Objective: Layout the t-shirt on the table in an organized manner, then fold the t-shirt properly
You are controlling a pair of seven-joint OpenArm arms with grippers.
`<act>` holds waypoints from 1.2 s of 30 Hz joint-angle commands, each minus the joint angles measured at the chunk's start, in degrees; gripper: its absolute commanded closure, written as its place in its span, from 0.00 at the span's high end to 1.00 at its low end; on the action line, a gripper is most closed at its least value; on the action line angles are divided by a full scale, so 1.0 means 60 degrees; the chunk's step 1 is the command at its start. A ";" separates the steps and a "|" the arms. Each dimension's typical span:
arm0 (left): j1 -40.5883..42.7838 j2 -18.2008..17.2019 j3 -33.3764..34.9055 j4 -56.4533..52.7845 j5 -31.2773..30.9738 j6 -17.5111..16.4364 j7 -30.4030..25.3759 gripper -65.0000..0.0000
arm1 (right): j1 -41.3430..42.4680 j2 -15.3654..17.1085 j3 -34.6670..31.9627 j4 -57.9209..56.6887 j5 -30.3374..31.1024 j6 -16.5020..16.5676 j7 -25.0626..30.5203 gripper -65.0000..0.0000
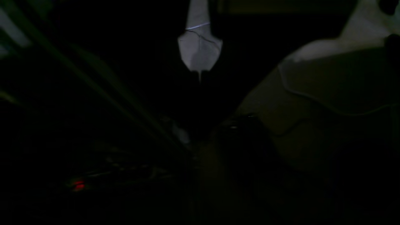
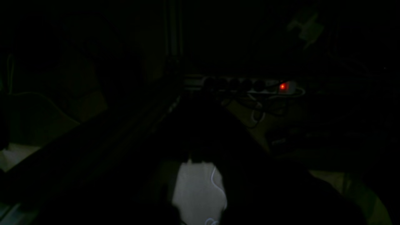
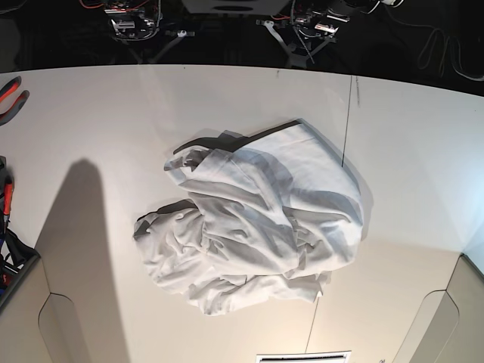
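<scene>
The white t-shirt (image 3: 257, 219) lies crumpled in a wrinkled heap on the middle of the white table (image 3: 91, 113), with no sleeve or hem spread flat. Both arms are drawn back past the table's far edge, well away from the shirt. My left gripper (image 3: 301, 34) is at the top right of centre and my right gripper (image 3: 147, 30) at the top left. Neither touches the cloth. Both wrist views are nearly black. The left wrist view shows a pale pointed shape (image 1: 200, 47), and I cannot make out how the jaws stand.
Red-handled pliers (image 3: 11, 94) lie at the table's left edge. A thin dark seam (image 3: 346, 121) runs down the table right of the shirt. Beige cut-out corners (image 3: 454, 318) are at the near side. A power strip with a red light (image 2: 282, 86) shows below.
</scene>
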 commanded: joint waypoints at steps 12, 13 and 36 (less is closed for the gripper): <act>0.0998 -0.0459 -0.0036 0.1035 -0.0266 -0.0102 -0.0076 0.00 | -0.0816 0.0670 0.0022 0.1625 -0.0040 0.0321 0.0146 0.00; 0.1220 -0.0532 -0.0117 0.1308 -0.0379 -0.0102 -0.0073 0.00 | -0.0933 0.0765 0.0022 0.1763 -0.0051 0.0328 0.0146 0.00; 0.6586 -0.1832 -0.4153 0.8007 -0.1552 -0.4350 -0.0040 0.00 | -0.6160 0.2288 0.0025 0.8659 -0.0018 0.0346 0.0175 0.00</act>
